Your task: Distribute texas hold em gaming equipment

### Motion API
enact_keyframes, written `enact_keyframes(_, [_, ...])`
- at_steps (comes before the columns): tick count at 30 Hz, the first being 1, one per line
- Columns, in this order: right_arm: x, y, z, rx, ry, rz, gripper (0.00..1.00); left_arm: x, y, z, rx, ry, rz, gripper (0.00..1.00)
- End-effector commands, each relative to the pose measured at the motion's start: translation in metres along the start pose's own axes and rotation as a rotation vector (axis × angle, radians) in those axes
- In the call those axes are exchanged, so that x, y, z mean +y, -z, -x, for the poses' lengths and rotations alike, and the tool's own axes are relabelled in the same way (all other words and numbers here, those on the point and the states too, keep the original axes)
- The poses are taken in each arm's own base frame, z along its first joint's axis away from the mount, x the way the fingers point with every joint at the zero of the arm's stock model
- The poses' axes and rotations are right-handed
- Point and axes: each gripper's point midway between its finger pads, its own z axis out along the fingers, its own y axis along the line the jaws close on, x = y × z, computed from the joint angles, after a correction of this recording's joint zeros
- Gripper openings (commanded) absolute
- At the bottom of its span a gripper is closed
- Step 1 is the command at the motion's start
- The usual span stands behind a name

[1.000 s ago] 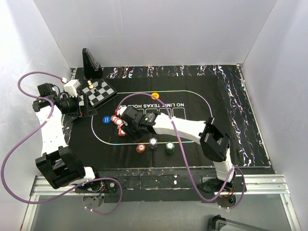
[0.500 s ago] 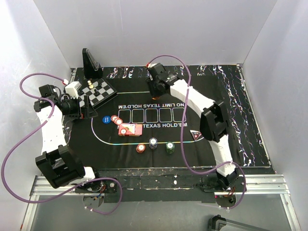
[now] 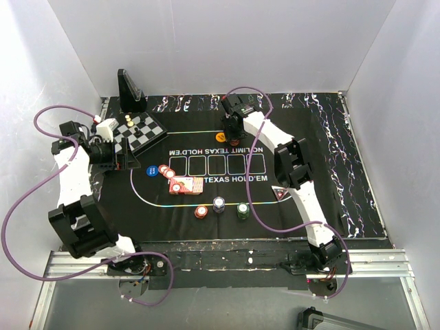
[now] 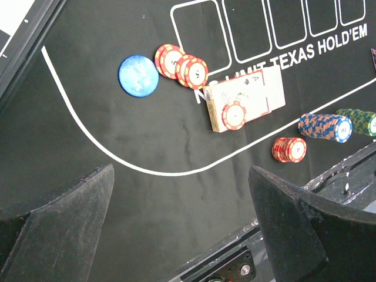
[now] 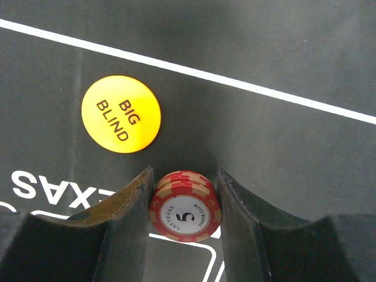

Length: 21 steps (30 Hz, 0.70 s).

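Right wrist view: the orange Big Blind button (image 5: 120,114) lies upper left on the black mat (image 5: 282,153), and just lower right of it the right pincer (image 5: 185,175) pinches a small stack of red chips (image 5: 185,207), while the left pincer (image 4: 181,171) hangs spread and empty, well apart.

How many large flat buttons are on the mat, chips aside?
2. A blue button lies at the mat's left end beside red chips; an orange button marked BIG BLIND lies at the far side by the right gripper. Arms may hide others.
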Motion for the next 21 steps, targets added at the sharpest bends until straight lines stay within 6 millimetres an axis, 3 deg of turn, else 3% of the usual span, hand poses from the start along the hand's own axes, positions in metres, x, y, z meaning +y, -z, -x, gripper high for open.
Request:
enact_keyframes(1, [0.01, 0.006, 0.007, -0.019, -0.018, 0.037, 0.15, -0.001, 0.0, 0.01, -0.034, -0.028, -0.024, 1.0])
enact_keyframes(7, [0.008, 0.002, -0.008, 0.019, -0.024, 0.035, 0.42, -0.003, 0.001, 0.01, -0.038, -0.038, -0.027, 1.0])
enact_keyframes(12, [0.006, 0.01, -0.007, 0.011, -0.021, 0.025, 0.65, -0.007, 0.004, 0.01, -0.047, -0.046, -0.029, 1.0])
enact_keyframes(16, [0.004, 0.03, 0.008, -0.035, -0.018, 0.013, 0.81, -0.008, 0.005, 0.011, -0.049, -0.046, -0.032, 1.0])
enact_keyframes(21, [0.016, 0.083, 0.024, -0.124, 0.015, 0.019, 0.82, -0.014, 0.008, 0.012, -0.06, -0.055, -0.042, 1.0])
